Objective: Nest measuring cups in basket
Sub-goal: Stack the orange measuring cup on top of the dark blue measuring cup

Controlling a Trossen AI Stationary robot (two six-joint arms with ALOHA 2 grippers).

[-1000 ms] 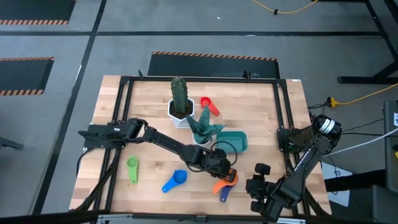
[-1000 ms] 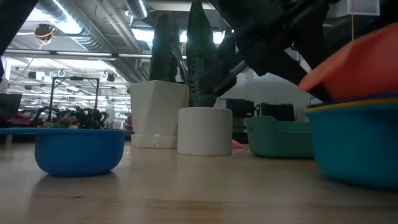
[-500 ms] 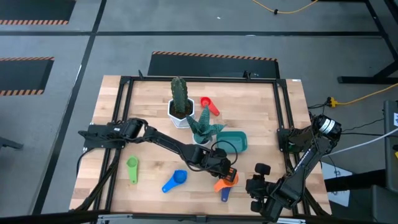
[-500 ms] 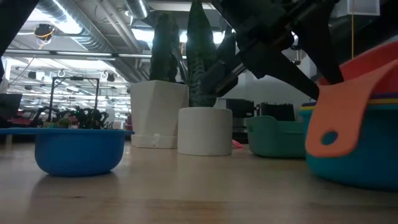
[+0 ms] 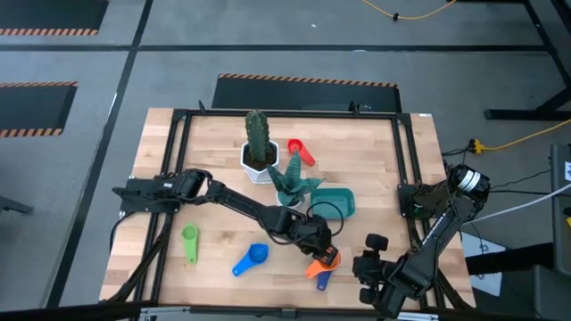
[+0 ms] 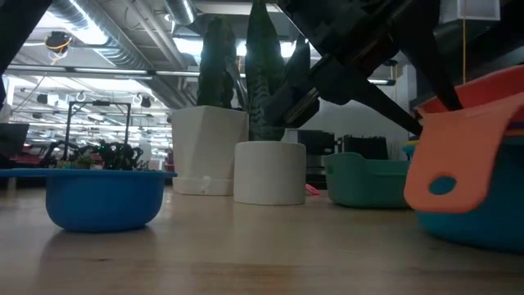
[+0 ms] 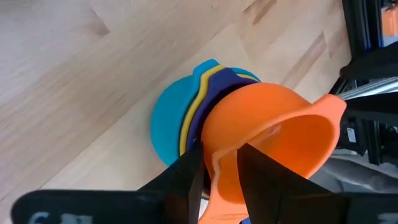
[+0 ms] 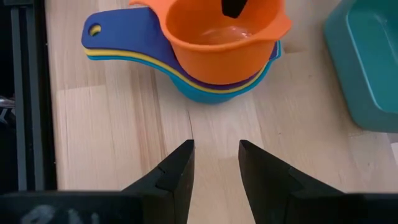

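My left gripper (image 5: 319, 251) (image 7: 217, 171) reaches to the table's near middle and is part open around the wall of the orange measuring cup (image 5: 324, 261) (image 7: 267, 137) (image 8: 224, 31). That cup sits tilted in a stack of teal, yellow and dark blue cups (image 5: 319, 275) (image 7: 171, 124) (image 8: 205, 81). The teal basket (image 5: 335, 202) (image 8: 367, 68) stands on its flat bottom just beyond the stack. A blue cup (image 5: 252, 259) (image 6: 102, 197), a green cup (image 5: 189, 239) and a red cup (image 5: 301, 152) lie apart on the wood. My right gripper (image 5: 368, 253) (image 8: 214, 168) waits open to the right of the stack. My left gripper stands part open around the orange cup's bowl wall (image 7: 214, 165) next to the handle, one finger (image 8: 233, 6) inside the bowl and one outside. The fingers slant down from the table's left and far side. The bowl rests tilted in the stack, and its handle (image 6: 446, 176) hangs down in front of it.
A white hexagonal cactus pot (image 5: 259, 153) and a round white snake-plant pot (image 5: 290, 189) (image 6: 270, 172) stand beyond the left arm, close to the basket. A black frame rail (image 5: 406, 178) runs along the table's right side. Bare wood lies between the green and blue cups.
My left gripper has turned and tipped the orange cup in the stack. Its handle has swung round toward the table's near edge and now hangs in front of the teal cup. The stack and the right arm have stayed put.
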